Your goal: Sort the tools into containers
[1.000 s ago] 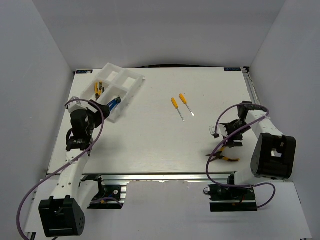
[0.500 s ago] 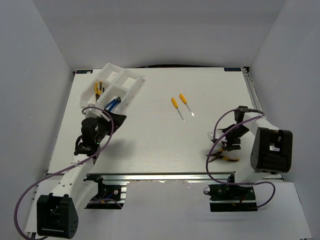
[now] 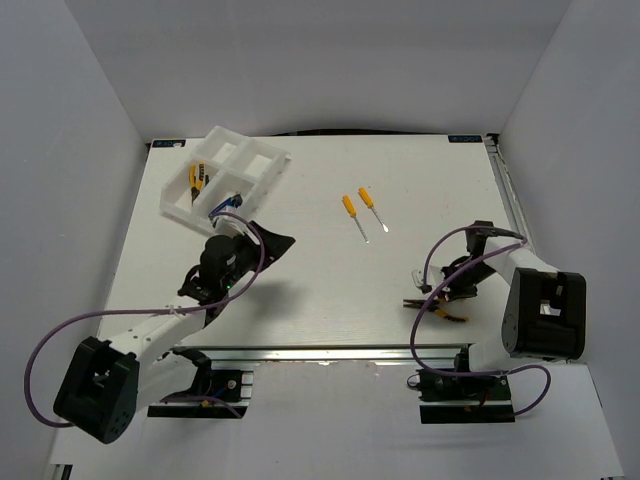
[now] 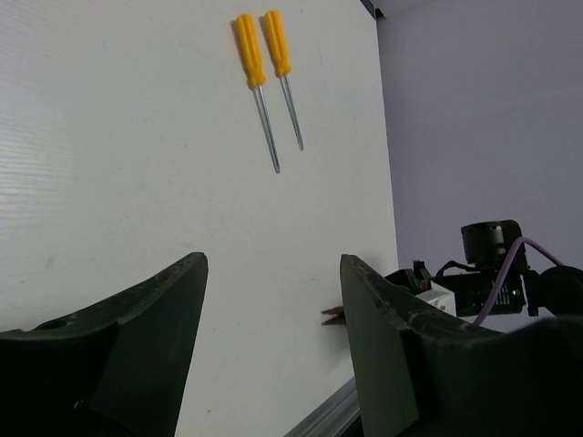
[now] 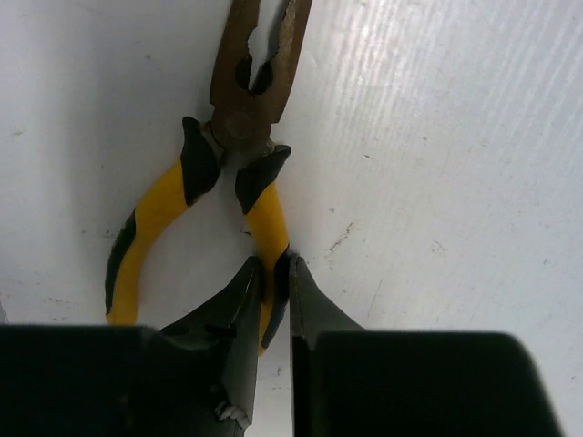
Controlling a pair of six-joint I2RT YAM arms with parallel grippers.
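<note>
The white tray (image 3: 262,158) sits tilted at the back left. It holds yellow-black pliers (image 3: 197,177) in one compartment and blue-handled pliers (image 3: 228,204) in another. Two orange-handled screwdrivers (image 3: 349,210) (image 3: 369,204) lie side by side mid-table; the left wrist view shows them as one screwdriver (image 4: 251,56) and the other screwdriver (image 4: 279,47). My left gripper (image 3: 277,243) (image 4: 273,278) hovers open and empty right of the tray. My right gripper (image 3: 447,298) (image 5: 274,273) is shut on one handle of another pair of yellow-black pliers (image 5: 244,116) (image 3: 432,308), which lies flat near the front right.
An aluminium rail (image 3: 320,352) runs along the table's near edge, just in front of the right-hand pliers. White walls close in the left, back and right sides. Purple cables (image 3: 435,260) loop beside both arms.
My left arm swung away from the tray toward the table's middle, its jaws narrowing somewhat. My right gripper came down and closed on a handle of the yellow-black pliers.
</note>
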